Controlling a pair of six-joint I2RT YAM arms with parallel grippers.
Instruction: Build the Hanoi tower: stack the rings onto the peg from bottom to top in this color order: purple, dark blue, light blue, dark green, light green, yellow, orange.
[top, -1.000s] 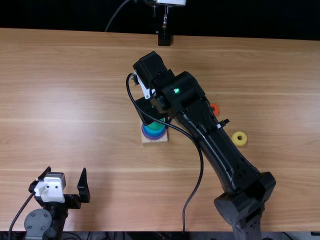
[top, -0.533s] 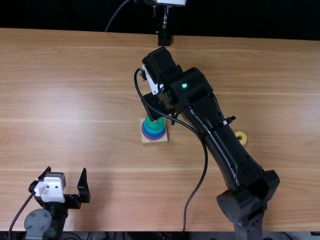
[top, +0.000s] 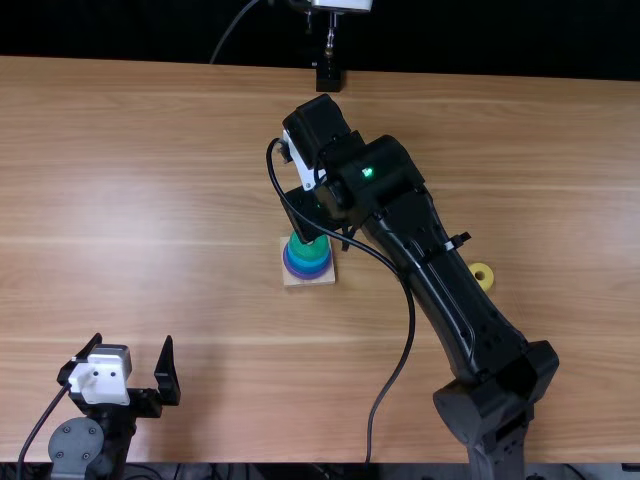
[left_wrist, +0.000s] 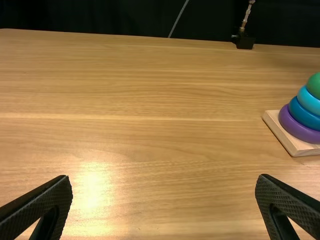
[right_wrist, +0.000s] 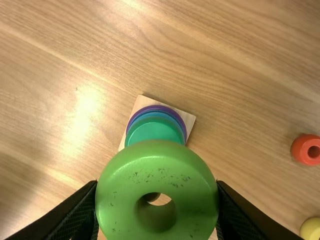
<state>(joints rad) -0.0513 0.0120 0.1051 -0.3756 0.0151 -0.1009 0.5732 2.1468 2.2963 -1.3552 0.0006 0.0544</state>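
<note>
In the top view my left gripper (top: 134, 370) stands open at the near left; its fingers also frame the left wrist view (left_wrist: 165, 200). My right gripper (top: 328, 232) hangs over the stack, partly hidden by its own arm. In the right wrist view that gripper (right_wrist: 157, 205) is shut on the light green ring (right_wrist: 117, 185), held above the stack. On the wooden base (right_wrist: 142, 102) lie the purple ring (left_wrist: 295, 128), dark blue ring (left_wrist: 304, 116), light blue ring (left_wrist: 310, 102) and dark green ring (right_wrist: 155, 131). The peg is hidden.
The orange ring (right_wrist: 301, 150) and yellow ring (top: 482, 272) lie on the table (top: 180, 200) to the right of the stack. A black stand (top: 328, 77) is at the far edge. The right arm spans the table's right half.
The right gripper and forearm have shifted right and slightly toward the far side, uncovering more of the stack and covering the orange ring, then barely moved. The left arm has kept still.
</note>
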